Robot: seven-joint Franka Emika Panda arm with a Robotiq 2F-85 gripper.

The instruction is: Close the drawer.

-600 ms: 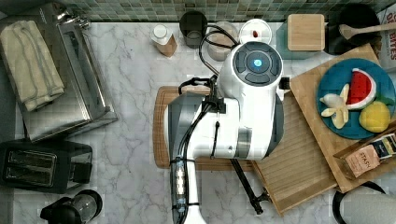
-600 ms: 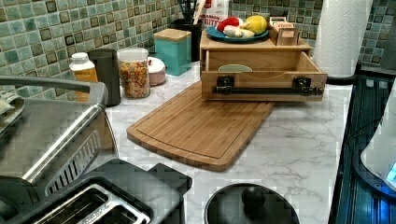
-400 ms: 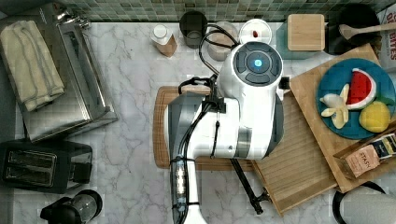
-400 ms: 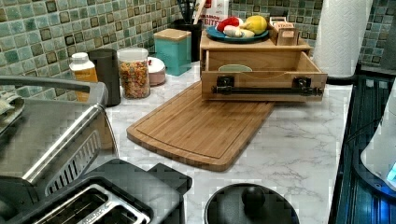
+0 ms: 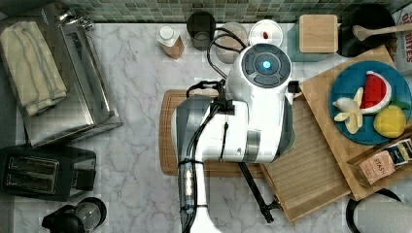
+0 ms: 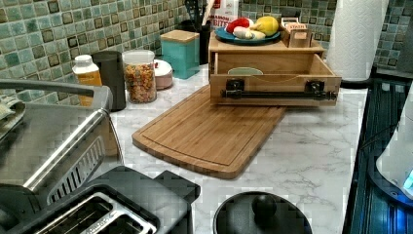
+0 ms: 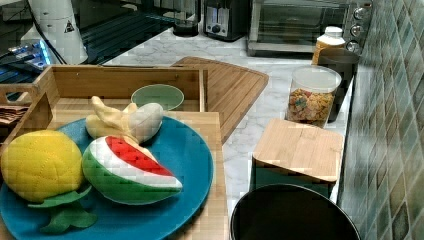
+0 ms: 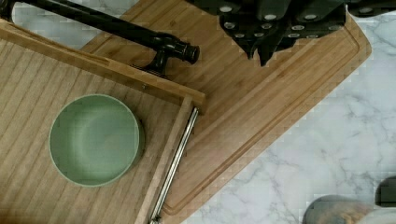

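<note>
I cannot tell how my black gripper (image 8: 280, 28) stands, but it hangs over the flat wooden cutting board (image 8: 261, 107), and the open light-wood drawer (image 8: 56, 140) holding a green bowl (image 8: 93, 139) lies toward eight o'clock, its long black bar handle (image 8: 107, 25) running crosswise nearby, with bare board between.

The white robot arm (image 5: 257, 116) covers the middle of the marble table (image 5: 131, 73), above a cutting board (image 5: 167, 131). At the top view's right the drawer (image 5: 311, 170) stands pulled out, its black handle (image 5: 255, 191) toward the board. A blue plate (image 5: 369, 133) of toy fruit sits on the box top. A toaster oven (image 5: 73, 82) and toaster (image 5: 43, 172) stand at the top view's left.
</note>
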